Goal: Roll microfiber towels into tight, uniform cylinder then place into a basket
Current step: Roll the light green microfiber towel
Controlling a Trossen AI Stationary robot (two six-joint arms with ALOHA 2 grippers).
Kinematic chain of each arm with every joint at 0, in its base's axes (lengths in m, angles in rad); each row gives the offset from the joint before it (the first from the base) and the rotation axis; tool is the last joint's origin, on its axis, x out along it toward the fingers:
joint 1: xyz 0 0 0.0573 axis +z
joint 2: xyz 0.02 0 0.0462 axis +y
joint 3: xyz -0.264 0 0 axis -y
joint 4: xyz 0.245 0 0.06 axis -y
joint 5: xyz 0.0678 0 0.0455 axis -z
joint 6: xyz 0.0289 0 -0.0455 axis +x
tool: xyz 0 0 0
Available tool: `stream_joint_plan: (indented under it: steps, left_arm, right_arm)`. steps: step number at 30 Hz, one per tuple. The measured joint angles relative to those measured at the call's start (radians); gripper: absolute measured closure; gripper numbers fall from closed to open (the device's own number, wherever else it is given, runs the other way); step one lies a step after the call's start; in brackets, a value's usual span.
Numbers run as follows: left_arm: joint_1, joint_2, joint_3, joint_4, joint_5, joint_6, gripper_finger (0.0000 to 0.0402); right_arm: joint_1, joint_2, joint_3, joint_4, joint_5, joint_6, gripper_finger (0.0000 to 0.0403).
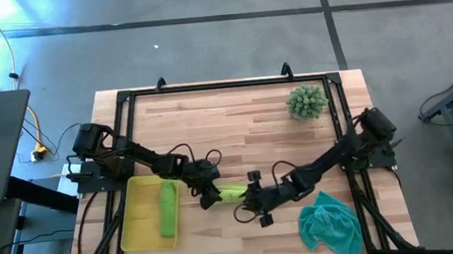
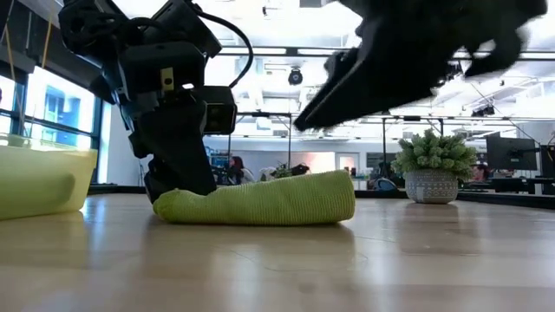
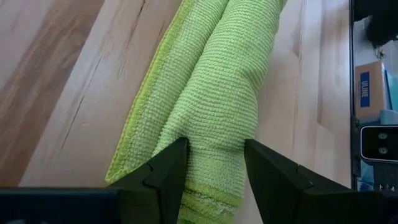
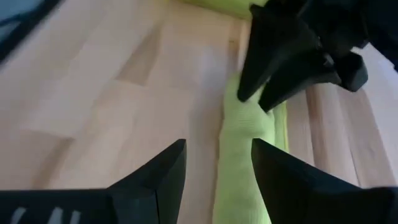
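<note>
Left gripper (image 3: 214, 171) pinches one end of the rolled lime green towel (image 1: 233, 193), which lies on the table (image 1: 234, 118) just beside the basket (image 1: 134, 236). Right gripper (image 4: 217, 171) hovers with fingers apart above the roll's other end, holding nothing. A second rolled green towel (image 1: 168, 209) lies in the basket; the teal towel (image 1: 329, 224) sits crumpled near the right arm.
</note>
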Motion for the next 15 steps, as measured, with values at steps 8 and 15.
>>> stream_joint_plan:
  steps: [8,15]
  left_arm:
    - [0.001,0.002,0.000,0.015,-0.009,0.001,0.0245]
    - [0.001,0.003,0.000,0.034,-0.008,0.000,0.0245]
  right_arm:
    - [-0.038,0.124,0.001,0.087,-0.006,0.033,0.0229]
    - [-0.047,0.167,0.003,0.069,0.023,-0.029,0.0229]
